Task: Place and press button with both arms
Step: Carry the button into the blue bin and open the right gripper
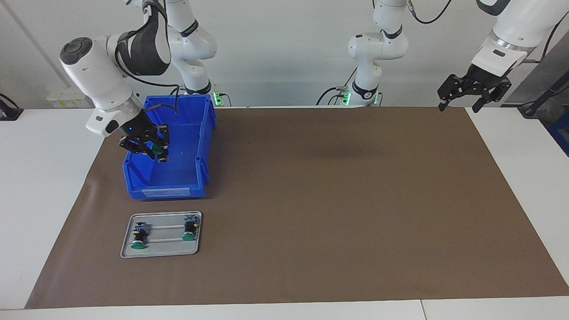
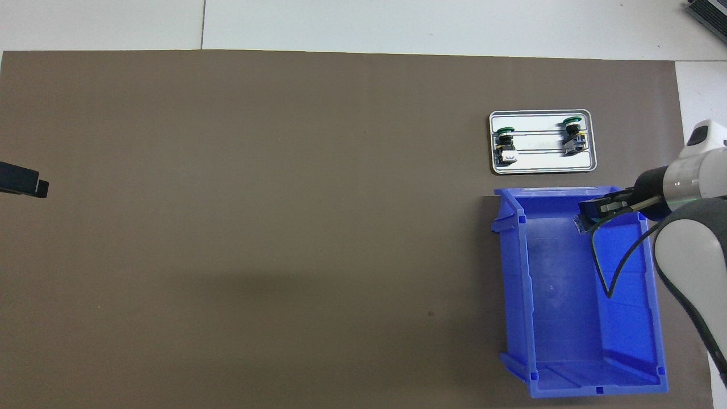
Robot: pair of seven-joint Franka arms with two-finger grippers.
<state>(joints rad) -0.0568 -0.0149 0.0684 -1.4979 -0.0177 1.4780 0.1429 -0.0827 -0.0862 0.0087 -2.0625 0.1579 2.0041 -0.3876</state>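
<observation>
A: What sits on the worktop (image 1: 53,186)?

B: A smooth brown mat (image 1: 338,209) covers most of the white surface. Toward the right arm's end stands a blue plastic bin (image 1: 178,178), rectangular and open-topped, with sloped walls and a lower lip on its end away from the robots. Farther from the robots than the bin lies a small flat metal tray (image 1: 161,251) with rounded corners and a raised rim.

A: Anything on the tray?

B: Two switches (image 1: 139,235) with round green caps and black cylindrical bodies, lying on their sides, well apart from each other, caps pointing away from the robots.

A: And the button for the task?

B: The button (image 1: 156,150) is in the right gripper (image 1: 153,151), up in the air over the bin, above its open inside toward the wall on the right arm's end. Its round green cap shows between the black fingers, and the body sticks out below.

A: How is that gripper set?

B: Clamped on the button, fingers drawn in tight around it, black links splayed to the sides. In the overhead view it comes in over the bin's wall.

A: The other one?

B: The left gripper (image 1: 473,91) hangs high over the mat's corner at the left arm's end, waiting, fingers spread apart and holding nothing.
</observation>
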